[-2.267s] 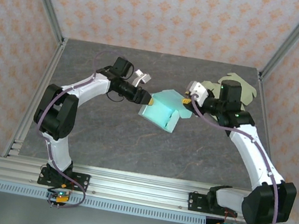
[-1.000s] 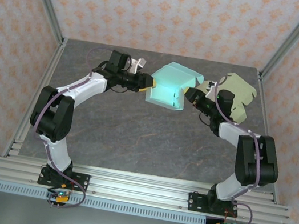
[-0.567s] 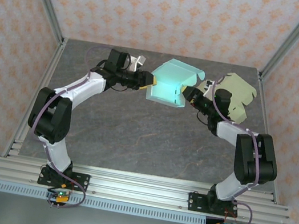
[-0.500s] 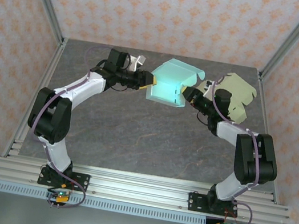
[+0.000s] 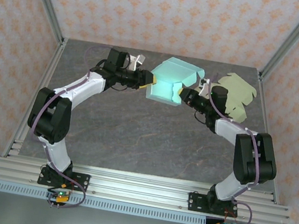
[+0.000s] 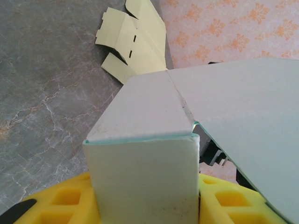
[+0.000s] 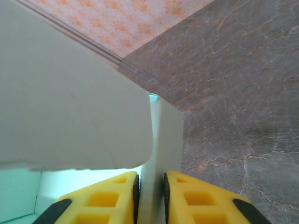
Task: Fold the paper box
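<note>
Left jaws, right jaws each pinching matte pale-teal paper box (image 5: 169,83), creased flat panels.

The paper box (image 5: 170,84) is thin mint-green card, matt and smooth, with brighter teal along its cut edges and faint scuffs and specks on its face. The flat sheet (image 5: 236,95) is pale yellow-green card with the same dull finish. The finger pads (image 7: 103,198) are yellow moulded plastic with a pocketed, cellular face. The table (image 5: 133,138) looks like grey veined stone with a low sheen. The arm shells (image 5: 87,86) are glossy white and black plastic, and the frame rails (image 5: 124,188) are brushed metal.
</note>
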You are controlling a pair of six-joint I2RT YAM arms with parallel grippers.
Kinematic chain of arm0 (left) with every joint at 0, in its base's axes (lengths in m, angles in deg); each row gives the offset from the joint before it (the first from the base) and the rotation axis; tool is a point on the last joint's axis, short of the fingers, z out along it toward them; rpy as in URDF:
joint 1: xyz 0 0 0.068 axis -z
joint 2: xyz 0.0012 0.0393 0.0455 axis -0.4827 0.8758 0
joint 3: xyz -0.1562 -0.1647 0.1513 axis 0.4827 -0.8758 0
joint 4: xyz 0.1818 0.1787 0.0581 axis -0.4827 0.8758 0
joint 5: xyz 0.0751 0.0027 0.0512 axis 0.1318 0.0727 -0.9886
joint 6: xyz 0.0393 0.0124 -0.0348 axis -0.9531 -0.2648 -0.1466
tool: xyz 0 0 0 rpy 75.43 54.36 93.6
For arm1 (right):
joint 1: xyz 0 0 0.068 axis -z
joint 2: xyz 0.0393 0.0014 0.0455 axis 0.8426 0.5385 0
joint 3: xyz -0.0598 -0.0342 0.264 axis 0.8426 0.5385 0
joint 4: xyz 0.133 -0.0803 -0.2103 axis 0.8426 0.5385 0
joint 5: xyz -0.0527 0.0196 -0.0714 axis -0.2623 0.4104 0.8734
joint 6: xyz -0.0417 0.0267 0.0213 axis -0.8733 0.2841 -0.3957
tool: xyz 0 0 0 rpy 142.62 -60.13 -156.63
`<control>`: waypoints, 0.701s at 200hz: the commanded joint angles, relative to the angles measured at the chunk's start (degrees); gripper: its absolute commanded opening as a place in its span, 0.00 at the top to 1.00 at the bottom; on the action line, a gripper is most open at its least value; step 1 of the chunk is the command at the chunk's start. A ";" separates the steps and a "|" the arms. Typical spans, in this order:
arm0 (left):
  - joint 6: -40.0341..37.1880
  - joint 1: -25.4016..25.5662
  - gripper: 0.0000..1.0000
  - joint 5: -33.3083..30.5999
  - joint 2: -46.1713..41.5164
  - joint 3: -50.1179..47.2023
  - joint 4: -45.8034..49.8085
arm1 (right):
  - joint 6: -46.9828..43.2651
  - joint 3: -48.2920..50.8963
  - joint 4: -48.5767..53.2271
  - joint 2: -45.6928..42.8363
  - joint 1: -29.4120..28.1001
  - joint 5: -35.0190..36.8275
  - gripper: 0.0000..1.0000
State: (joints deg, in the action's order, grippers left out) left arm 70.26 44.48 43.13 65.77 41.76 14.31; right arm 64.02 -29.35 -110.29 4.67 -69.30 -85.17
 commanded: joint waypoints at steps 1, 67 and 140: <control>-1.28 0.35 0.66 -1.94 -2.64 0.78 0.21 | -4.00 -2.77 3.57 0.20 -1.54 2.44 0.82; -1.52 2.81 0.67 -6.36 -2.03 1.78 3.27 | -15.80 -9.43 17.13 3.29 -9.23 18.33 0.74; 0.30 3.25 0.68 -6.77 -1.79 1.21 2.31 | -17.49 -12.67 15.82 8.46 -9.58 23.50 0.77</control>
State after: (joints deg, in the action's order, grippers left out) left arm 70.39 46.12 34.12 65.27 41.83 18.23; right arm 48.85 -40.85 -93.63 11.94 -77.36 -64.32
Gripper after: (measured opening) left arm 0.418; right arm 0.249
